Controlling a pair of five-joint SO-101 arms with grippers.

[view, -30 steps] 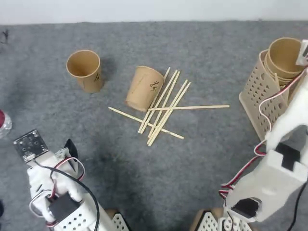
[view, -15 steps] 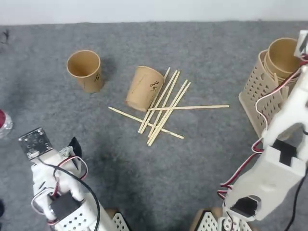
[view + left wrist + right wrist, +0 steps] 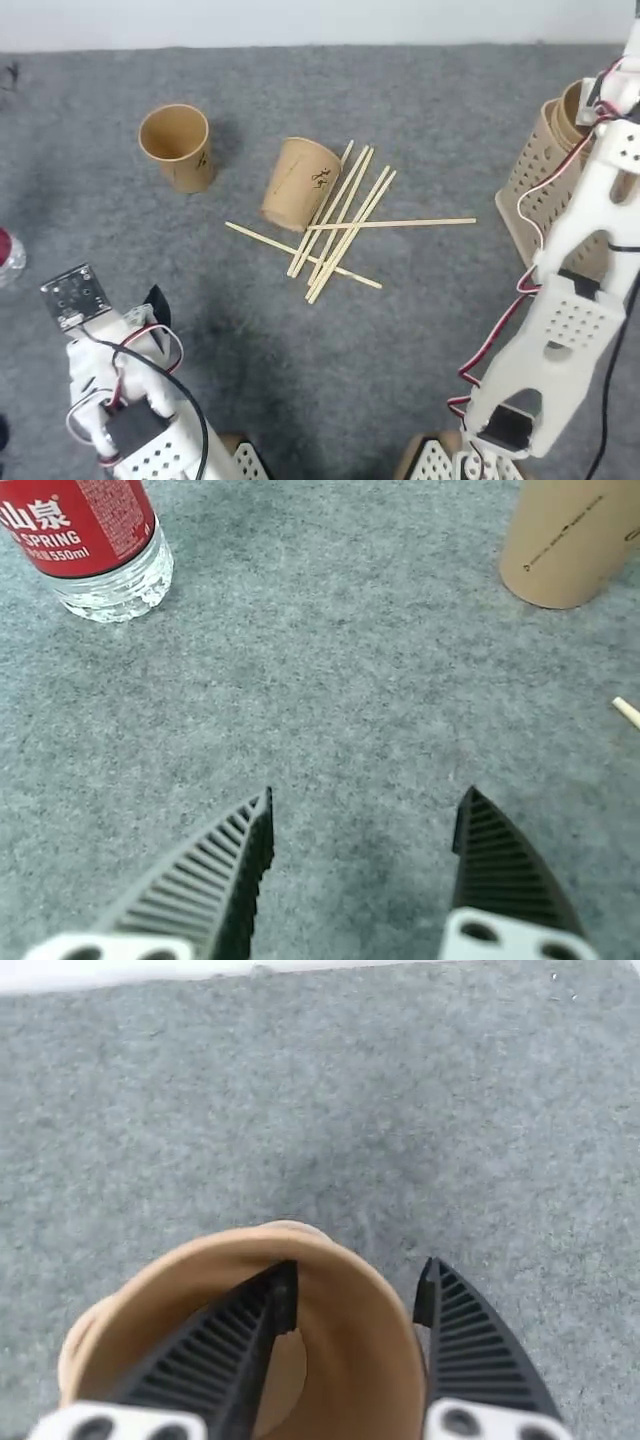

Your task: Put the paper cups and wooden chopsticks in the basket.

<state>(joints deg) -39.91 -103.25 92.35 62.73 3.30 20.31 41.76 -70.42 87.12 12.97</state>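
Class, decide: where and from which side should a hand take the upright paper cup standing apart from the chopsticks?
Probably its rim, from above: the upright cup stands mouth-up and clear of the chopsticks, so its wall can be pinched inside and out.

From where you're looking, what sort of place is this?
Probably a robot test bench: grey felt-like table cover, a white robot arm, brown paper cups and wooden chopsticks staged near a beige perforated plastic basket.

Grey carpet-like covering across the table (image 3: 430, 130), plain white wall (image 3: 300, 20) along its far edge, clear plastic bottle (image 3: 95, 540) with a red label at one side, soft even light, faint shadows
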